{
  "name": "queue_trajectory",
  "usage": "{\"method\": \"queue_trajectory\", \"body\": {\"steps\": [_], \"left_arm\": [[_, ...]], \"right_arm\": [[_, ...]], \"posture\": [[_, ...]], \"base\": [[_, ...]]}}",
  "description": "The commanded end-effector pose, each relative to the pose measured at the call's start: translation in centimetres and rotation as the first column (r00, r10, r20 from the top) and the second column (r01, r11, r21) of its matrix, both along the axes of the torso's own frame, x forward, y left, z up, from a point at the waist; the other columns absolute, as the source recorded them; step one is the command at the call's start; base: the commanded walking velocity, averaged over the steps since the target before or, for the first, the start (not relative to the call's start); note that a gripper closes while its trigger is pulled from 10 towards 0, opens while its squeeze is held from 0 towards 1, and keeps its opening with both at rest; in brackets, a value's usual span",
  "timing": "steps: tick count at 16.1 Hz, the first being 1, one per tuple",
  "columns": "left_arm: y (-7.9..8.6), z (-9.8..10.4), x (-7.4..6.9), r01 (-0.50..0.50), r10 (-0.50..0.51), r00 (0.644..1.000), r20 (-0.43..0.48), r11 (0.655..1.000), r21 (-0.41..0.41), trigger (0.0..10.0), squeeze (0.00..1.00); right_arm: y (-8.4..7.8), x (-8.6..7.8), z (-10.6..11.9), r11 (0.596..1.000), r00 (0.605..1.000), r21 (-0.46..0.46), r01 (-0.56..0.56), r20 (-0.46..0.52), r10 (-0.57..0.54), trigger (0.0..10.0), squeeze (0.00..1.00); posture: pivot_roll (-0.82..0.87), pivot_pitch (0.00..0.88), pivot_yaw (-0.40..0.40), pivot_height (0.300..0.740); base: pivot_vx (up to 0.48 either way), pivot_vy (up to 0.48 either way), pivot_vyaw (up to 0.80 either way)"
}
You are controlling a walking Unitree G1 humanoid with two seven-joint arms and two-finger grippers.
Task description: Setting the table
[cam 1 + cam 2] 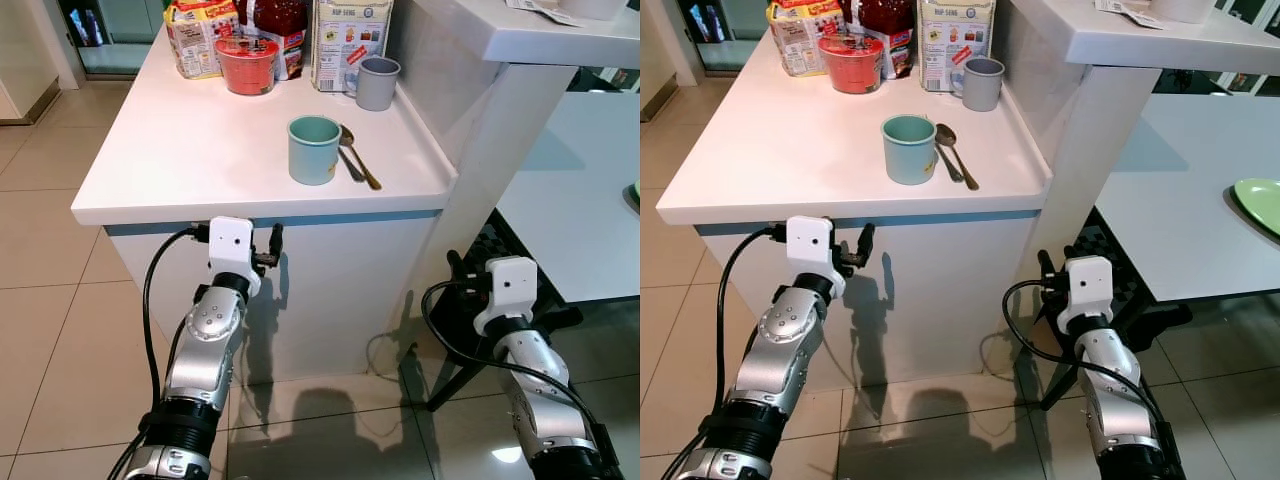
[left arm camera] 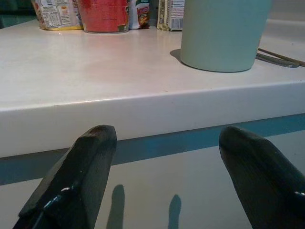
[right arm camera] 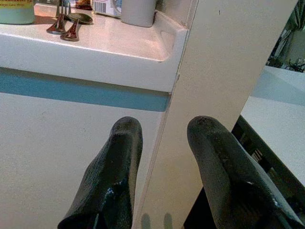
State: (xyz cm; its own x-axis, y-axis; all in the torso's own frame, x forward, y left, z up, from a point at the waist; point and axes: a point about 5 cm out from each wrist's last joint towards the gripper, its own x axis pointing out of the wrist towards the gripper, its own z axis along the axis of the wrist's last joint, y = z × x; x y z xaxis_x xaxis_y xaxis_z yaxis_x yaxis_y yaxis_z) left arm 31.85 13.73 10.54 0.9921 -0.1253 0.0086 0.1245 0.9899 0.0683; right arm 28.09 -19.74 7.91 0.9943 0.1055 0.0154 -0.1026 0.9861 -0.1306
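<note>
A teal cup point(image 1: 314, 149) stands near the front of the white counter point(image 1: 190, 150). A spoon and a fork point(image 1: 355, 155) lie just to its right. My left gripper point(image 1: 272, 250) hangs open just below the counter's front edge, in front of and lower than the cup point(image 2: 224, 33), and holds nothing. My right gripper point(image 1: 458, 275) is low beside the white post point(image 1: 490, 180) at the counter's right corner. Its fingers point(image 3: 114, 162) stand a little apart and hold nothing. A green plate point(image 1: 1260, 203) lies on the white table point(image 1: 1180, 220) to the right.
A grey cup point(image 1: 377, 83), a red bowl point(image 1: 247, 65) and food packets point(image 1: 345, 40) stand at the back of the counter. A raised white shelf point(image 1: 540, 35) tops the post. Black stand legs point(image 1: 450, 375) sit on the tiled floor near my right arm.
</note>
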Motion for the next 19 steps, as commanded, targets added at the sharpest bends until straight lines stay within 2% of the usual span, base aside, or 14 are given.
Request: {"method": "queue_trajectory", "body": {"steps": [1, 5, 9, 13, 16, 19], "left_arm": [[-0.4, 0.3, 0.3, 0.021, -0.021, 1.000, 0.009, 1.000, 0.006, 10.0, 0.00], [-0.4, 1.8, 0.9, 0.018, -0.018, 0.998, 0.057, 1.000, -0.007, 10.0, 0.00], [-0.6, 3.4, 1.3, 0.035, -0.031, 0.994, 0.109, 0.999, -0.027, 10.0, 0.00], [-1.1, 4.4, 1.5, 0.050, -0.043, 0.988, 0.148, 0.998, -0.046, 10.0, 0.00], [-1.2, 4.6, 1.6, 0.053, -0.045, 0.988, 0.148, 0.997, -0.049, 10.0, 0.00], [-1.9, 5.6, 1.9, 0.073, -0.062, 0.984, 0.167, 0.995, -0.063, 10.0, 0.00]], "right_arm": [[-0.1, -0.1, -0.1, 1.000, 1.000, -0.008, 0.011, -0.001, -0.011, 10.0, 0.00], [0.1, 0.4, 0.2, 1.000, 1.000, -0.015, -0.002, 0.011, 0.002, 10.0, 0.00], [0.8, 1.1, 2.2, 0.999, 0.995, -0.024, -0.031, 0.091, 0.033, 10.0, 0.00], [2.0, 2.0, 4.6, 0.999, 0.982, 0.007, -0.046, 0.186, 0.044, 10.0, 0.00], [2.3, 2.9, 4.4, 0.998, 0.986, 0.055, -0.021, 0.169, 0.011, 10.0, 0.00], [3.5, 4.4, 4.3, 0.997, 0.987, 0.068, -0.021, 0.157, 0.010, 10.0, 0.00]], "posture": [[-0.01, 0.000, -0.038, 0.740], [0.00, 0.000, -0.044, 0.740], [0.00, 0.000, -0.041, 0.740], [0.00, 0.000, -0.033, 0.740], [-0.01, 0.000, -0.023, 0.740], [0.00, 0.000, -0.022, 0.740]], "base": [[0.000, 0.000, 0.00], [0.000, 0.000, 0.00], [0.000, 0.000, 0.00], [0.000, 0.000, 0.00], [0.000, 0.000, 0.00], [0.000, 0.000, 0.00]]}}
